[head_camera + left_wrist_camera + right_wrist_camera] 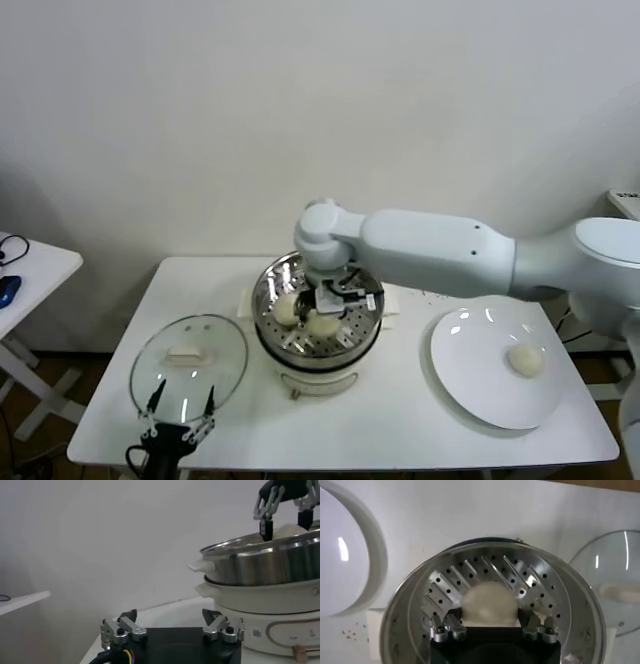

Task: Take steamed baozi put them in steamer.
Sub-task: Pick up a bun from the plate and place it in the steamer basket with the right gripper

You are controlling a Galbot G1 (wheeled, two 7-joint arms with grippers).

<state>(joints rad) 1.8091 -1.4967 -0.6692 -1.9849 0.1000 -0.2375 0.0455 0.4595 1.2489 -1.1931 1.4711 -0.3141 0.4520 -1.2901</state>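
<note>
While the right gripper (332, 297) hangs over the middle of the steamer (268, 300), a baozi (487, 603) sits between its two fingers, and the right wrist view shows the bun filling the gap from one finger to the other, so the jaws are closed on it; whether it rests on the perforated tray or is held just above it cannot be told. The head view adds what that close view hides: a second bun (286, 309) lying on the tray just beside the held one, towards the table's left side, and a third bun (526, 360) alone on the white plate (470, 390) near the table's right edge. The left wrist view gives the steamer from the side, its steel pot seated on the white base, with the right gripper's fingers dipping past the rim and a pale dome of dough just showing above it. The left gripper (180, 412) waits at the table's front-left corner with its jaws spread wide and nothing between them, its fingertips over the near edge of the glass lid (190, 362), which lies flat on the table left of the steamer. The right arm (440, 252) reaches in from the right, crossing above the table's back edge and covering the far part of the steamer's rim.
</note>
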